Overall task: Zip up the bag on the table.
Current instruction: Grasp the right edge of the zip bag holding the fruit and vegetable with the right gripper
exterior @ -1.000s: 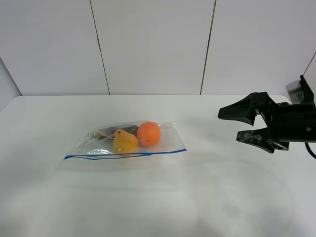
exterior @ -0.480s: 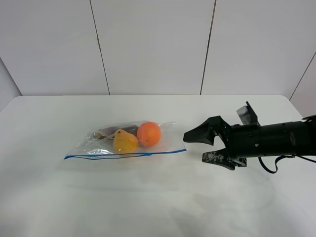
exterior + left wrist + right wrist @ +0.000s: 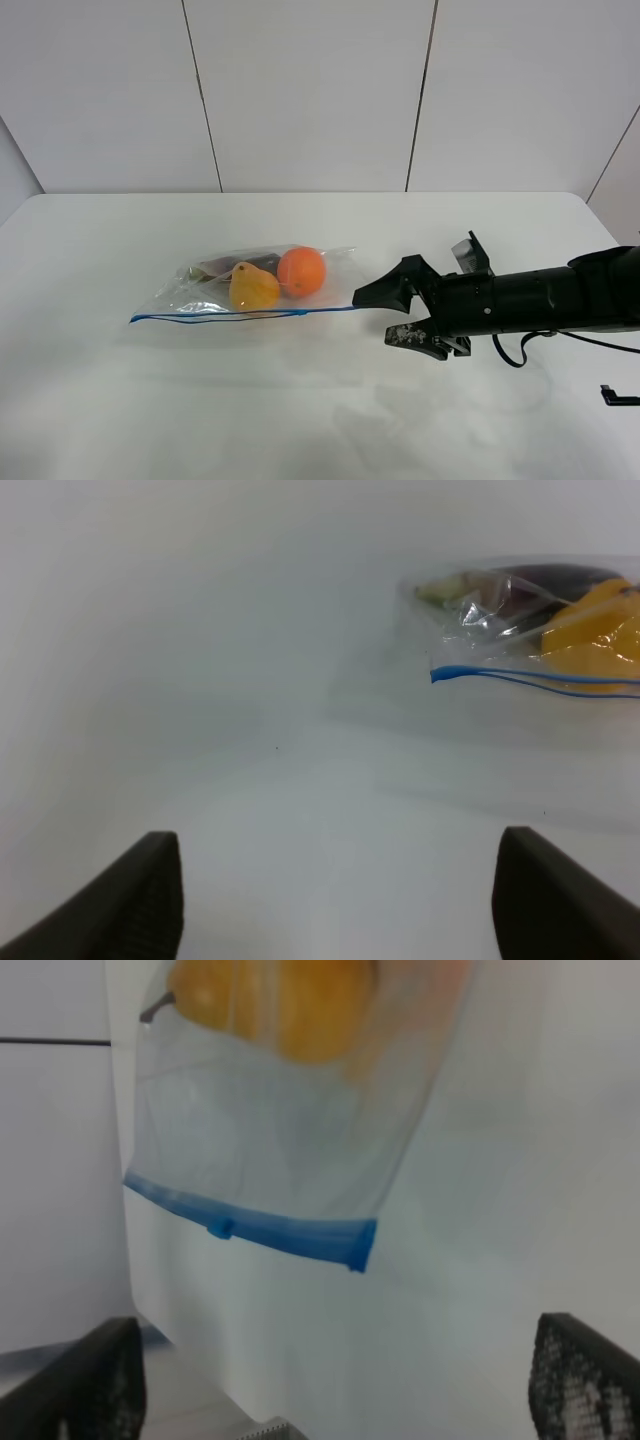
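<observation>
So the bag (image 3: 330, 282) is lying flat on the white table (image 3: 300, 420), a bit left of the middle in the high view, with its blue seal strip (image 3: 250, 314) running along the edge nearest the camera. Through the clear plastic you can see an orange (image 3: 301, 271) sitting right up against a yellow pear (image 3: 253, 288), plus something dark (image 3: 225, 268) tucked behind them that I can't make out. From the right wrist view there's a little nub (image 3: 222, 1228) on the strip well in from the corner. The right gripper (image 3: 374, 317) is low over the table right at that right-hand corner of the bag, its jaws spread wide with nothing in them, and I honestly can't tell if the upper finger (image 3: 380, 292) is touching the plastic or just beside it. The left gripper (image 3: 340, 900) only shows in its own wrist view, spread wide too and holding nothing, with the bag's other end well ahead of it.
</observation>
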You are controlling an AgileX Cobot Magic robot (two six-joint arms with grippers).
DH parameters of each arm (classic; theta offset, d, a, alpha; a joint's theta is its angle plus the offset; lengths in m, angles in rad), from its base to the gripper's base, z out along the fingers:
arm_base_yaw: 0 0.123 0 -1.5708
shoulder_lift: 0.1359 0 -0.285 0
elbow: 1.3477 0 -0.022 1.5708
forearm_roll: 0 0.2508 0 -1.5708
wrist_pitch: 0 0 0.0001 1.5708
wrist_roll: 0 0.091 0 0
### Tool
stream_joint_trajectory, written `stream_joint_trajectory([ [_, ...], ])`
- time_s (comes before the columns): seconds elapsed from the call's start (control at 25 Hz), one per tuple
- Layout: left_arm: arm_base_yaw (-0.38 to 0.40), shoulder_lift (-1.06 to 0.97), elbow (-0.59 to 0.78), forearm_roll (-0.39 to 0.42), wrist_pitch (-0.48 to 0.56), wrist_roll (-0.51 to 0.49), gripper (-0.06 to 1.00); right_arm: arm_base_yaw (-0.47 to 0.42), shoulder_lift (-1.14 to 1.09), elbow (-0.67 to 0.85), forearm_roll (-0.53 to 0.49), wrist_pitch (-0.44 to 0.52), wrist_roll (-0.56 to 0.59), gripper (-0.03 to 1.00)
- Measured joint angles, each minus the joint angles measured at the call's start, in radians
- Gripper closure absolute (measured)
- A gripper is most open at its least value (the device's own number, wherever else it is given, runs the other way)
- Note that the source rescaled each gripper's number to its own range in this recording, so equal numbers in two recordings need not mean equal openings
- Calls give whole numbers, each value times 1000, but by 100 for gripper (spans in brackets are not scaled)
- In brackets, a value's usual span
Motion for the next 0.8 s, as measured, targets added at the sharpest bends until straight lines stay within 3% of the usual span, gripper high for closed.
stream_joint_trajectory([
  [0.32, 0, 0, 0, 0, 0, 0, -6, 0, 41, -57, 3, 7, -29, 22],
  [0.8, 0, 0, 0, 0, 0, 0, -6, 0, 57, -107, 6, 21, 1, 22],
])
